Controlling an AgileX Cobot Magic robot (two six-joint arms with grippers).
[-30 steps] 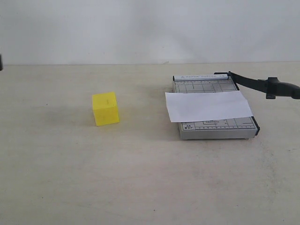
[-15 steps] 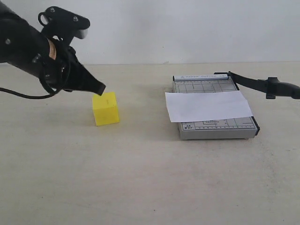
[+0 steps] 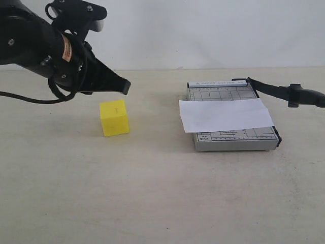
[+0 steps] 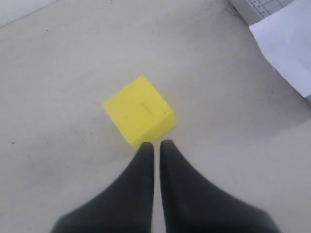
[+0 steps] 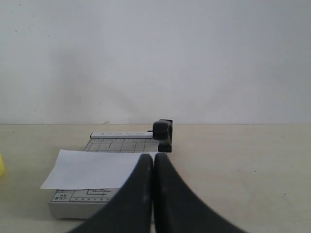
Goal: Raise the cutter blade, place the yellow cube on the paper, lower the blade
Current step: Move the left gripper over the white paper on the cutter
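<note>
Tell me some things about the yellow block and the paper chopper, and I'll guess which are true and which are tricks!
1. The yellow cube sits on the paper. False: it rests on the table, left of the trimmer.
2. The cutter blade is lifted up off the trimmer. True.
3. The left gripper is holding the cube. False: its jaws are shut on nothing, and they are not touching the cube.
4. The paper lies across the grey trimmer. True.
5. The right gripper has its jaws wide open. False: they are shut.
</note>
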